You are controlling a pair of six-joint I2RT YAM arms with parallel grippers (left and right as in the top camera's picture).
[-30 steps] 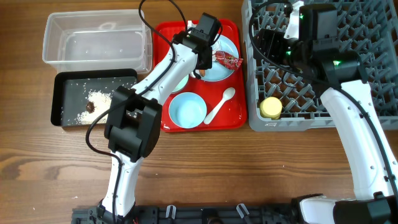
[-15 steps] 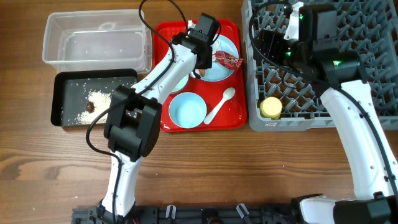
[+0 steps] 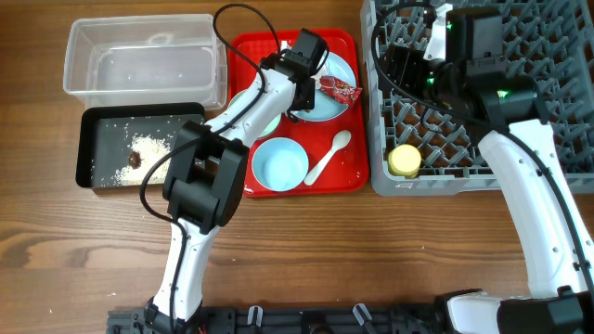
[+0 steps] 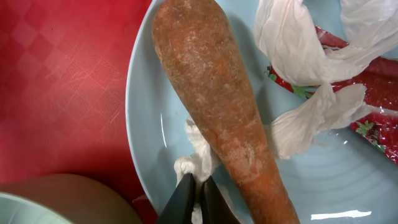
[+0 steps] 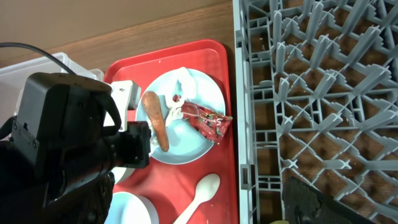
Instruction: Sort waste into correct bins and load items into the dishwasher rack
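Observation:
My left gripper (image 4: 199, 194) is down on the light blue plate (image 4: 155, 118), shut on a bit of crumpled white tissue (image 4: 191, 167) next to the orange carrot stick (image 4: 217, 106). More tissue (image 4: 298, 43) and the red wrapper (image 4: 373, 93) lie on the same plate. In the overhead view the left gripper (image 3: 300, 93) is over the plate (image 3: 340, 67) on the red tray. My right gripper (image 3: 401, 61) is open and empty above the grey rack (image 3: 436, 182), which holds the yellow cup (image 3: 404, 160).
The red tray (image 3: 357, 162) also carries a blue bowl (image 3: 278, 165), a pale green bowl (image 3: 267, 119) partly under my left arm, and a white spoon (image 3: 327, 158). The clear tub (image 3: 71, 65) stands far left. The black tray (image 3: 88, 148) holds rice (image 3: 153, 147) and a brown lump (image 3: 135, 160).
My left arm has lowered slightly onto the plate. The right arm has not moved.

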